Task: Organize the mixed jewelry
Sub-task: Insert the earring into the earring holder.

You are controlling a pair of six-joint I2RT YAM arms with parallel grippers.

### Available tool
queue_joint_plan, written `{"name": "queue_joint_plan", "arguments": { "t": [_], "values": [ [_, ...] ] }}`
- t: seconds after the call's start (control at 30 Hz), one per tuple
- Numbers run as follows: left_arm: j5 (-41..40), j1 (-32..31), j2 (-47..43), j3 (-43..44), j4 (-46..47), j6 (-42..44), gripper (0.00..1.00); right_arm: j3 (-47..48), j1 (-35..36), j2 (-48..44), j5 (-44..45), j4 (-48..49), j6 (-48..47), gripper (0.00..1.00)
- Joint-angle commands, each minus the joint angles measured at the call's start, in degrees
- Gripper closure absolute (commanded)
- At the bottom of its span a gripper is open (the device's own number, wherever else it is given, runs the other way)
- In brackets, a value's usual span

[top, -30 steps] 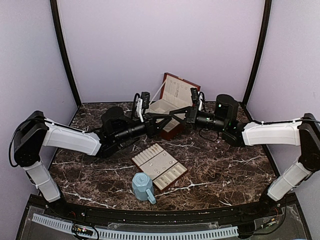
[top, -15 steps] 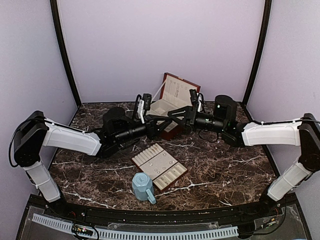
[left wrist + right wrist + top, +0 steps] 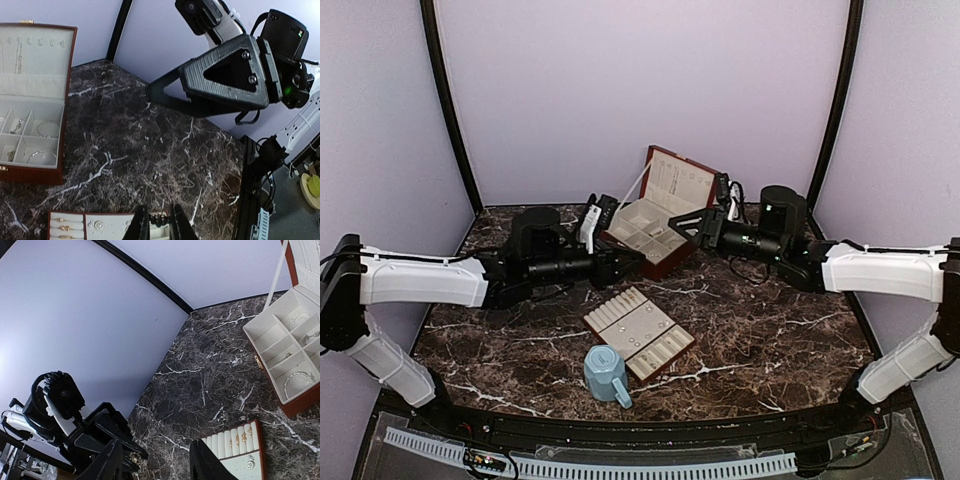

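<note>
We saw the dark marbled bench [image 3: 770, 320] carrying everything. The left arm [image 3: 430, 282] lay stretched low and almost level from its base at the left toward the middle. The right arm [image 3: 875, 270] reached in the same way from the right, so the two pointed at each other across the back half of the bench. Between them at the back stood the brown box [image 3: 663, 263], its lid [image 3: 678, 185] propped open. Nearer to us lay the flat cream-lined tray [image 3: 638, 322], turned at an angle, and just in front of it the light-blue mug [image 3: 606, 374] stood upside down.

The right pincer [image 3: 157, 450] hung above the bench at the right side of the box. Its two fingers [image 3: 107, 465] were spread wide with nothing between them. The left pincer [image 3: 159, 212] hovered by the front left of the box, over the far edge of the tray. Its fingers stood only a narrow gap apart, and a small dark beaded shape sat in that gap. We could not tell what it was or whether it was gripped.

The mixed jewelry [image 3: 298, 379] lay mostly in the box. Two thin silvery hoops [image 3: 47, 131] rested in neighbouring compartments [image 3: 280, 347], with tinier bits in the cells beside them. A few more small pieces [image 3: 61, 227] sat on the tray: a row of tiny rings in its rolls and stud-like bits next to them
</note>
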Motion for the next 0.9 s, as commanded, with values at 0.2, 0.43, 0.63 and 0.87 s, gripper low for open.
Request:
{"name": "queue_joint_plan", "arguments": {
  "t": [0.2,0.43,0.63,0.87],
  "values": [
    [5.59,3.77,1.65,13.10,-43.83,15.52,0.94,-2.87,-0.32,-4.15,5.95,-7.68,-6.16,0.53],
    [7.56,3.77,11.57,22.14,-55.53,18.51,0.95,-3.95,-0.32,-6.62,8.53,-10.51,-8.19,0.53],
    [8.13,3.77,16.92,26.67,-59.86,20.10,0.95,-4.13,-0.32,-7.29,9.63,-11.41,-9.56,0.53],
    [8.15,3.14,22.08,30.94,-64.93,20.65,0.95,-4.58,-0.32,-7.30,10.07,-11.78,-10.26,0.53]
  ]
}}
